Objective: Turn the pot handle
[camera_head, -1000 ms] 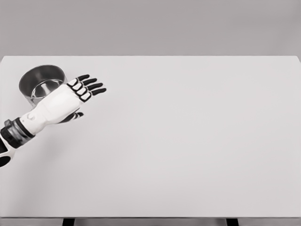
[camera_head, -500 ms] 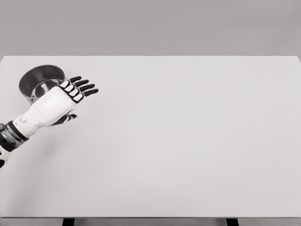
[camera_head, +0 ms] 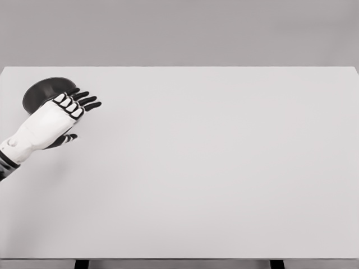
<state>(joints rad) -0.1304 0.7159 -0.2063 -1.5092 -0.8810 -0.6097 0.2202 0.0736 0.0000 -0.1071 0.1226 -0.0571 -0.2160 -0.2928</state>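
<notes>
A round steel pot (camera_head: 39, 92) stands near the far left of the white table (camera_head: 213, 168); only its back rim and part of its dark inside show, and no handle can be seen. My left hand (camera_head: 72, 109) hovers over the pot's right and front side, covering most of it. Its black fingers (camera_head: 84, 100) are stretched out and spread, pointing right and away, and hold nothing. The thumb (camera_head: 63, 140) hangs below the palm. The right arm is out of view.
The table's left edge lies just left of the pot. Its far edge (camera_head: 179, 67) meets a plain grey wall. Two dark table legs (camera_head: 82, 263) show at the bottom.
My left hand has drawn back to the left and slightly away, sliding over the pot and hiding more of it. The fingers stay spread.
</notes>
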